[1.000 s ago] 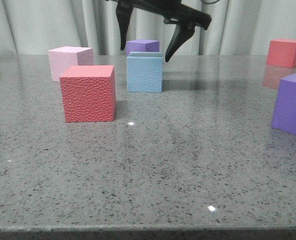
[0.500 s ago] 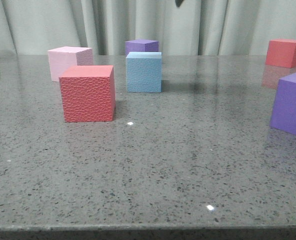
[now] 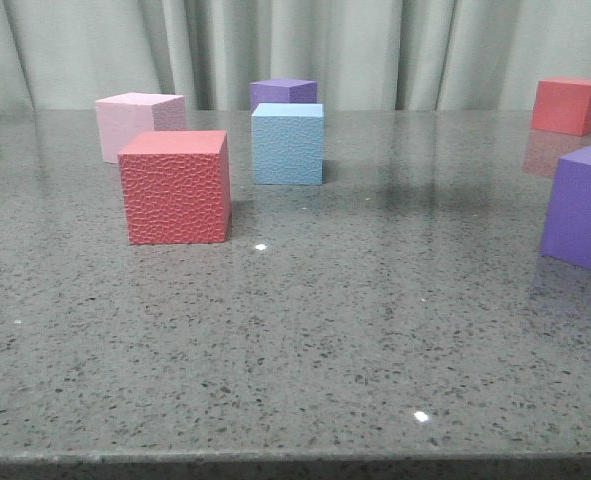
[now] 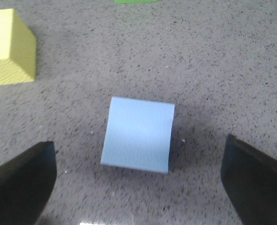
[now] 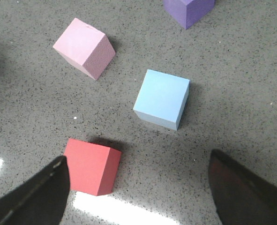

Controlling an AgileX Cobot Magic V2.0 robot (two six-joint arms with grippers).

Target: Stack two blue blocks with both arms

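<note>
One pale blue block (image 3: 288,144) with a pebbled face stands on the grey table behind the red cube; it also shows in the right wrist view (image 5: 161,99). My right gripper (image 5: 138,157) is open and empty, high above it, and out of the front view. A second blue block (image 4: 138,134) lies on the table in the left wrist view. It does not show in the front view. My left gripper (image 4: 139,154) is open and empty above it, one finger on each side and well apart from it.
A red pebbled cube (image 3: 175,187), a pink cube (image 3: 138,124) and a purple cube (image 3: 284,92) stand round the first blue block. Another purple cube (image 3: 583,206) and a red cube (image 3: 569,105) are at the right. A yellow cube (image 4: 9,49) lies near the second blue block.
The open right gripper hung just above the first blue block a second ago. It has risen out of the top of the front view. The block stays in place.
</note>
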